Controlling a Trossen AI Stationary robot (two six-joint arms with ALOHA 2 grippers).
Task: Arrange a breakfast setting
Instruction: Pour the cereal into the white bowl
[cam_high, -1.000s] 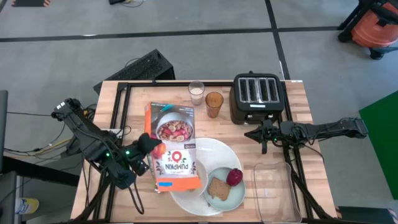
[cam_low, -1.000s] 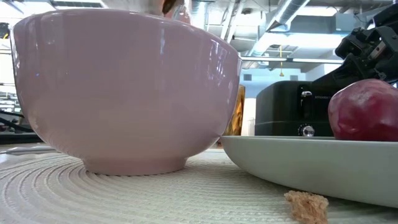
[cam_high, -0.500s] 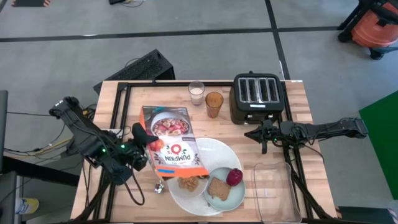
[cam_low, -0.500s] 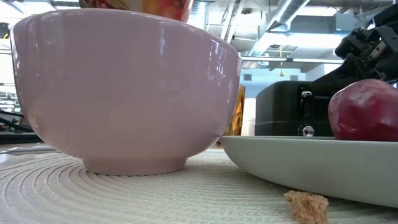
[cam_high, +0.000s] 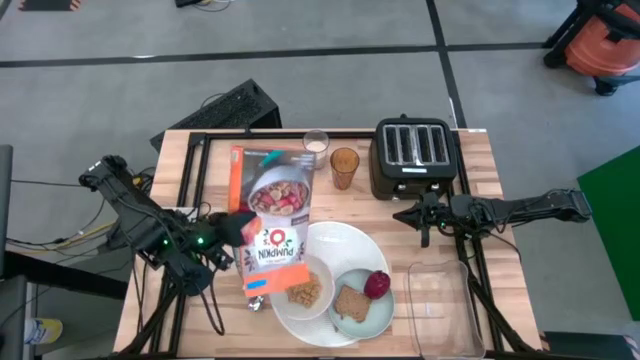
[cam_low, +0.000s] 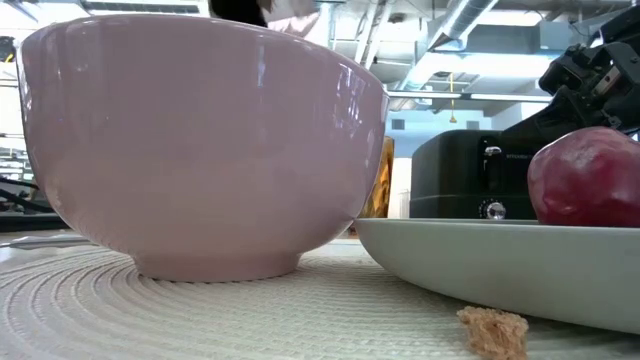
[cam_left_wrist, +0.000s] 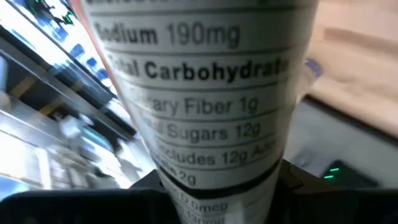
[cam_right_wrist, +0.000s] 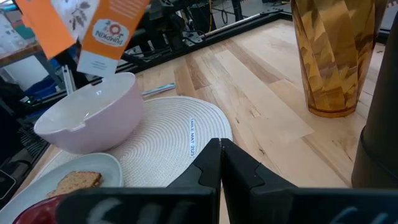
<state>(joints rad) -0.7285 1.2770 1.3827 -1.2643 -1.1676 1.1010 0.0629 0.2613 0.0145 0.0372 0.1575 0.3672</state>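
The breakfast setting was largely laid out on the wooden bench (cam_high: 470, 150): a round white woven placemat carried a pale pink bowl (cam_high: 305, 290) holding some brown cereal and, beside it, a pale green small plate (cam_high: 385, 318) with a slice of toast (cam_high: 350, 303) and a red fruit (cam_high: 377, 284). Toward the back of the bench stood the milk glass (cam_high: 316, 143) and the amber glass (cam_high: 344, 166), next to a black toaster (cam_high: 414, 158). The orange-white cereal box (cam_high: 272, 220) was held in the air above the far left edge of the bowl, tilted, clamped at its side between the fingers of the left gripper (cam_high: 238, 228); the left wrist view showed only its nutrition panel between those fingers. Pouring appeared to be finishing, so what probably remained was setting the box down and any milk. The right gripper (cam_high: 425, 228) waited well apart, near the toaster, its fingers closed on nothing.
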